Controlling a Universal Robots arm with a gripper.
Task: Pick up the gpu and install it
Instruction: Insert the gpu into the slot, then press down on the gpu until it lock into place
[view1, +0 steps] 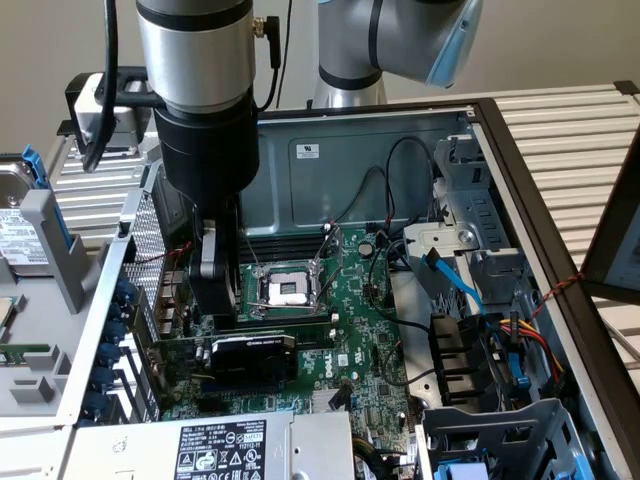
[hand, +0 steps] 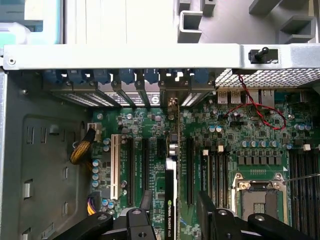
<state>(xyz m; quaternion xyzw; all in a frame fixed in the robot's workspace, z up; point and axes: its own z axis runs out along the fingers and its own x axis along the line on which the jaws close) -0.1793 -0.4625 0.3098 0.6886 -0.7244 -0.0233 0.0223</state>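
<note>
Motherboard (view1: 355, 330) is lying flat inside the open computer case (view1: 520, 170), and the gpu (view1: 252, 355) is standing on edge in one of its expansion slots, near the case's rear bracket wall on the exterior view's left. In the wrist view the gpu (hand: 171, 200) is appearing edge-on as a thin card with pale lettering, running between the long black slots and lined up with the metal brackets (hand: 170, 95) at the case wall. The claw (view1: 215, 290) is hanging just above the card; in the wrist view the claw (hand: 172, 210) is showing its two black fingers (hand: 207, 207) spread apart, one on each side of the card, with a gap between each finger and the card, so it is open and gripping nothing. The bare processor socket (view1: 290, 290) is sitting just beyond the card. A red wire (hand: 260, 112) is looping over the board near the rear ports. A grey power supply (view1: 215, 445) is lying at the near edge of the case.
</note>
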